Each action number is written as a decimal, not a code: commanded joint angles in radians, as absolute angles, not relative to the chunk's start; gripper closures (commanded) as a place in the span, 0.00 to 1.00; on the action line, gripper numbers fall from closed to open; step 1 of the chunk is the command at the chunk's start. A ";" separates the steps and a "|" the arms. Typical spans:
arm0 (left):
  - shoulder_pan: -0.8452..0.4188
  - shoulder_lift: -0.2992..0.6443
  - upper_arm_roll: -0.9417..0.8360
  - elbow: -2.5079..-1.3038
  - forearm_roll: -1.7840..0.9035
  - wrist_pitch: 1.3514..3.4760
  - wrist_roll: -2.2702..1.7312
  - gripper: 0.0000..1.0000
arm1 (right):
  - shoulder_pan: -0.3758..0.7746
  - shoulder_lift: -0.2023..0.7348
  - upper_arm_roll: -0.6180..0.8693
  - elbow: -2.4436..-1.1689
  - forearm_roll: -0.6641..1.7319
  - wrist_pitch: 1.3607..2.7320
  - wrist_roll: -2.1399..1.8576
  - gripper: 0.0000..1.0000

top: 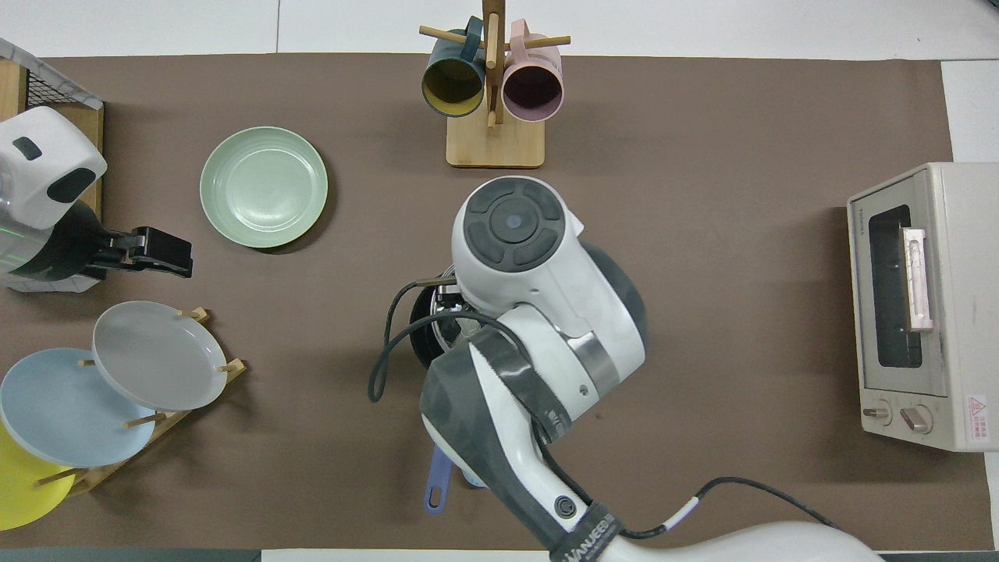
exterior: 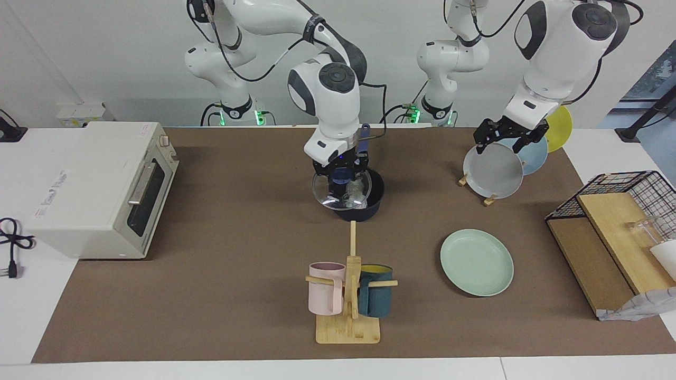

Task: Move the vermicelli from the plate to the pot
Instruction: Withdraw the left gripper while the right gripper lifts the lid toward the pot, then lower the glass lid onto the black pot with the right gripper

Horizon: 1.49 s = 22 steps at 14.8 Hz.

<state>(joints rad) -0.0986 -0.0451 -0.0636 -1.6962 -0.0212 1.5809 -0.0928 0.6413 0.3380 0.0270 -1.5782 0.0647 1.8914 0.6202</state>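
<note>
The navy pot (exterior: pixel 371 209) stands mid-table near the robots, and its blue handle (top: pixel 437 485) points toward them. A whitish vermicelli bundle (exterior: pixel 355 193) lies inside it. My right gripper (exterior: pixel 342 172) is just over the pot, shut on a clear glass lid (exterior: pixel 322 192) that it holds tilted at the pot's mouth. In the overhead view the right arm hides the gripper and most of the pot. The mint-green plate (exterior: pixel 477 262) (top: pixel 264 187) lies bare, farther from the robots toward the left arm's end. My left gripper (exterior: pixel 501 143) (top: pixel 173 254) waits open above the plate rack.
A rack with a grey plate (exterior: pixel 494 171), a light blue plate and a yellow plate stands near the left arm. A wooden mug stand (exterior: pixel 348 322) with a pink and a teal mug is farther out. A toaster oven (exterior: pixel 100 190) and a wire basket (exterior: pixel 618 184) are at the table's ends.
</note>
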 commanded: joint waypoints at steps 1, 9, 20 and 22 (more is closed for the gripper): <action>-0.150 -0.020 -0.035 -1.611 0.006 1.500 -0.106 0.00 | 0.696 0.377 0.026 -1.551 0.045 1.905 0.695 1.00; -0.152 -0.017 -0.034 -1.614 0.003 1.511 -0.104 0.00 | 0.706 0.385 0.026 -1.569 0.008 1.916 0.707 1.00; -0.147 -0.020 -0.029 -1.614 -0.032 1.480 -0.152 0.00 | 0.707 0.380 0.026 -1.606 0.002 1.976 0.712 1.00; -0.146 -0.020 -0.029 -1.614 -0.040 1.482 -0.158 0.00 | 0.707 0.377 0.026 -1.617 -0.009 1.989 0.713 1.00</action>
